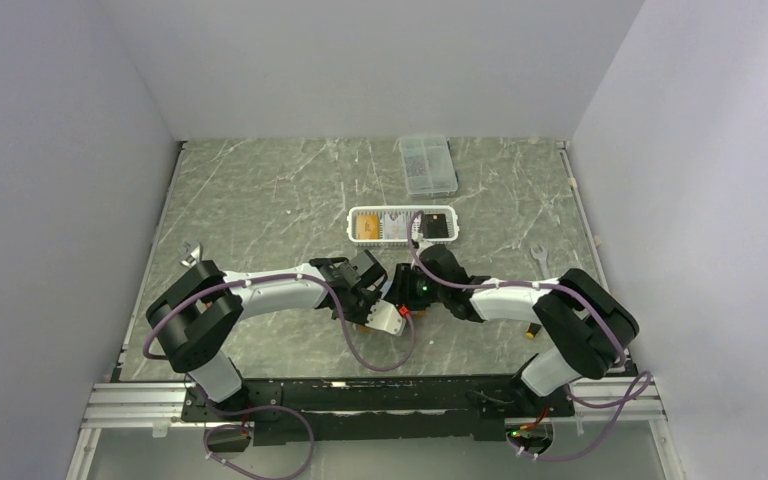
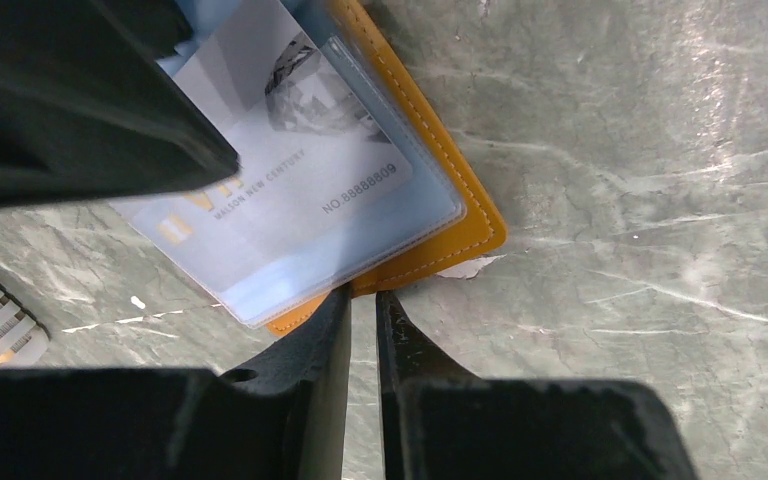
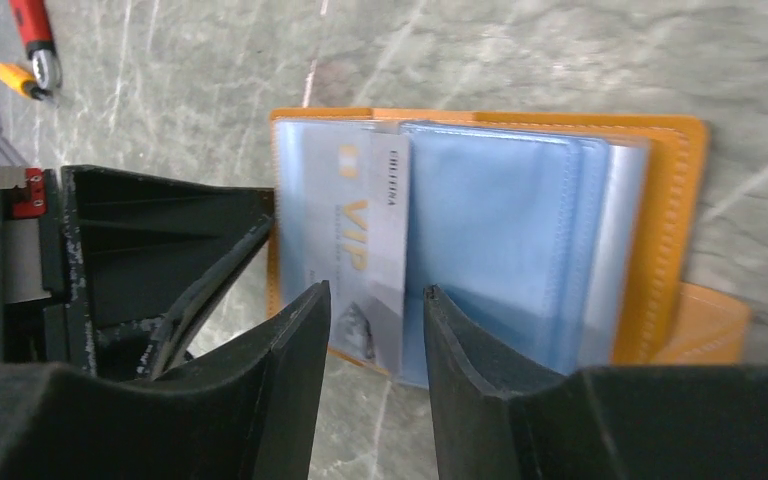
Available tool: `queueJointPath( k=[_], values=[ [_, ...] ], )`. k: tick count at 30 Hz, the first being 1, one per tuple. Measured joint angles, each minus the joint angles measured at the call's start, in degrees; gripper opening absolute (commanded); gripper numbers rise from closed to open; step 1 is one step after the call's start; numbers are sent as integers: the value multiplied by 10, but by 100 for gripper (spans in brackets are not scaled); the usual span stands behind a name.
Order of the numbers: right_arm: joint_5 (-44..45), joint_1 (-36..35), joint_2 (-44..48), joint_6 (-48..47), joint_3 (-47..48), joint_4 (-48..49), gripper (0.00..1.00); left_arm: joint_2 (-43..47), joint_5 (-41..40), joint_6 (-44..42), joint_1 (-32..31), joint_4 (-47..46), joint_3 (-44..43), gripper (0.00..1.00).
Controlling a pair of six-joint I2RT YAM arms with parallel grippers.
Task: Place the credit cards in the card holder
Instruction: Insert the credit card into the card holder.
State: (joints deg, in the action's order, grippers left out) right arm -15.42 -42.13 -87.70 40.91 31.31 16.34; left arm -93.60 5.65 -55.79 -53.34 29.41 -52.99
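The small orange leather-like card holder lies open on the grey marbled bench, in front of the two arm bases where both arms meet. Its clear, light blue sleeves are fanned out.

A pale blue plastic credit card marked VIP sits in the leftmost clear sleeve, its number readable through the plastic in the left wrist view.

The right gripper hovers over that sleeve with its jaws spread. The card's edge shows in the gap between them, and neither finger touches it.

The left gripper is at the holder's orange rim with its jaws almost pressed together – only a thin slit shows – and it seems to pinch that rim.

Farther back stands a white slotted plastic basket. It holds an orange-gold card, a black card and a pale one between them. A clear compartment box lies behind the basket – near the back wall.
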Motion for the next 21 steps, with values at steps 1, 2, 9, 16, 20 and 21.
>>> queueJointPath(
  k=[1,2,9,16,20,21],
  values=[
    [3,5,5,-2,0,-9,41,0,0,0,0,-1,0,17],
    [5,9,8,-5,0,-17,41,0,0,0,0,-1,0,17],
    [12,14,10,-15,9,-43,38,0,0,0,0,-2,0,17],
    [14,11,4,-15,18,-50,33,0,0,0,0,-2,0,17],
    [14,0,-13,-12,28,-40,31,0,0,0,0,-3,0,17],
    [14,-4,-16,-10,29,-33,31,0,0,0,0,-3,0,17]
  ],
)
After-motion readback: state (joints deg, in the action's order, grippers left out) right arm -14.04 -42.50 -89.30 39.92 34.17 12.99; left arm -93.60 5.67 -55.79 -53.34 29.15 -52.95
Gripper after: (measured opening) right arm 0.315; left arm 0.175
